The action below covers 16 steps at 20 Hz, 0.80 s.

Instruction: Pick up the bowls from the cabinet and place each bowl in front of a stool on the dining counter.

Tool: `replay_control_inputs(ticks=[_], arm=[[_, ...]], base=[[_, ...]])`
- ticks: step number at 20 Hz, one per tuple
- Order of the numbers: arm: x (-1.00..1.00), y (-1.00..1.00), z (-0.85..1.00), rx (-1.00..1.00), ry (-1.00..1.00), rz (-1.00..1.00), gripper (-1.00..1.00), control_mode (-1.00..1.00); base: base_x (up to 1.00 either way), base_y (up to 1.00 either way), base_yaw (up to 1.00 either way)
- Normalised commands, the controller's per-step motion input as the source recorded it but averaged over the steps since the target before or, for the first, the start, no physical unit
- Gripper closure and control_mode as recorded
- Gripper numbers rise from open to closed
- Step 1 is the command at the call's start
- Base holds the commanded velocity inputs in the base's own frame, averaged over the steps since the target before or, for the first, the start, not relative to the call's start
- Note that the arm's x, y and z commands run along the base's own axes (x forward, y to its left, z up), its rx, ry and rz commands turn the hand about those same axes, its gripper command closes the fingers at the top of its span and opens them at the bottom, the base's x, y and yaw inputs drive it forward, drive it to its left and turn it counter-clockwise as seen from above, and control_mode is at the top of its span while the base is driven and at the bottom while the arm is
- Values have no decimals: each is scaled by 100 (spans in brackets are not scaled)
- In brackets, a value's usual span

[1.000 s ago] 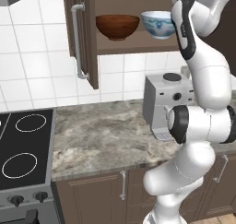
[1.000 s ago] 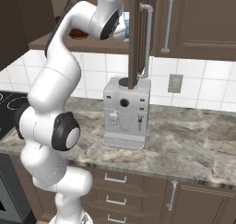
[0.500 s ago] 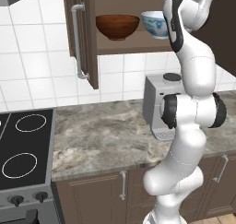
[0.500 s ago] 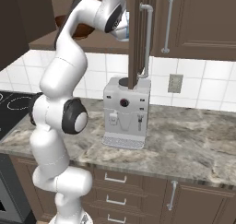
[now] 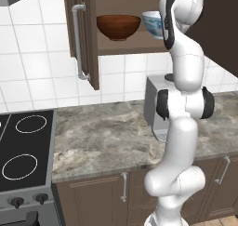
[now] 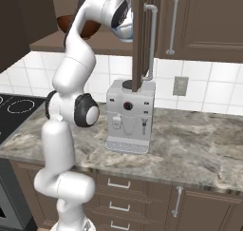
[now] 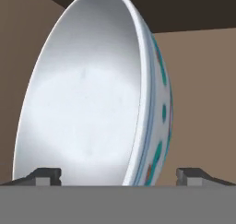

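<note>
Cabinet [image 5: 83, 39]: door swung open, shelf exposed above the stone counter [image 5: 102, 136].
Wooden bowl [image 5: 118, 26]: on the shelf, left of the white bowl.
White bowl [image 7: 92, 94]: on the same shelf, close before the gripper.
Gripper [image 7: 119, 174]: fingers spread wide, holding nothing.

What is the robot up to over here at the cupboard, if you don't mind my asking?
It is reaching up into the open cabinet for the white bowl. The gripper is open, a fingertip on either side of the rim, nothing gripped yet. The brown wooden bowl sits beside it on the same shelf, and a coffee machine stands on the counter below.
</note>
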Motion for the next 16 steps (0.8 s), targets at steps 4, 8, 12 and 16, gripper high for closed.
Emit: replay_control_inputs(ticks=[4, 8, 12, 16], arm=[[25, -1, -6, 0, 7, 0, 100, -100], [-9, 0, -28, 0, 1, 0, 100, -100], [-51, 0, -51, 0, 0, 0, 100, -100], [-68, 0, -59, 0, 0, 0, 100, -100]], base=[[0, 0, 0], [0, 0, 0], [0, 0, 0], [0, 0, 0]])
